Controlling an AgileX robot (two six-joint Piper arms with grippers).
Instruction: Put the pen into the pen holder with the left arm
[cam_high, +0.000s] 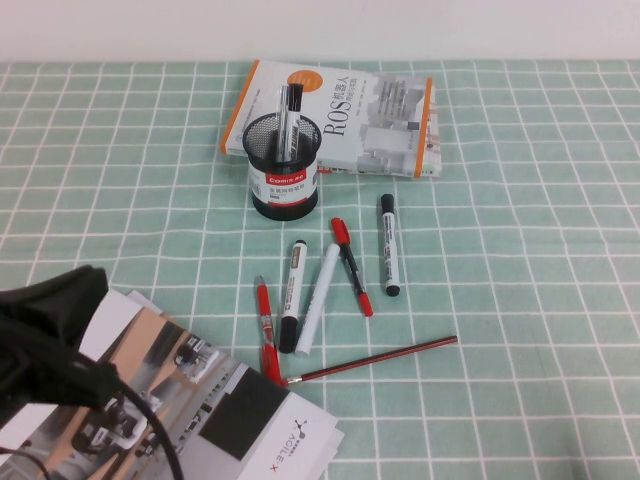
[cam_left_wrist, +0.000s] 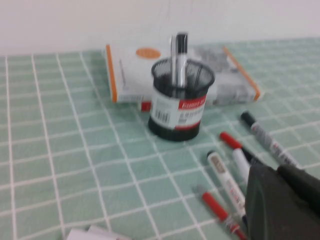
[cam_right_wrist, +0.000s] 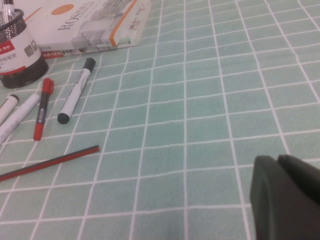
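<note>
The black mesh pen holder (cam_high: 284, 168) with a red-and-white label stands in front of a book. The slim grey pen (cam_high: 288, 118) stands upright inside it, dark end up. Both also show in the left wrist view, the holder (cam_left_wrist: 180, 102) and the pen (cam_left_wrist: 178, 57), and the holder shows at the edge of the right wrist view (cam_right_wrist: 17, 50). My left gripper (cam_left_wrist: 276, 169) is shut and empty, well back from the holder, above the open magazine. The left arm (cam_high: 50, 335) sits at the front left. My right gripper (cam_right_wrist: 277, 159) is shut and empty over bare cloth, out of the high view.
An orange-edged ROS book (cam_high: 370, 115) lies behind the holder. White black-capped markers (cam_high: 388, 245), red pens (cam_high: 352, 265) and a dark red pencil (cam_high: 375, 360) lie mid-table. An open magazine (cam_high: 230, 410) lies at the front left under the left arm.
</note>
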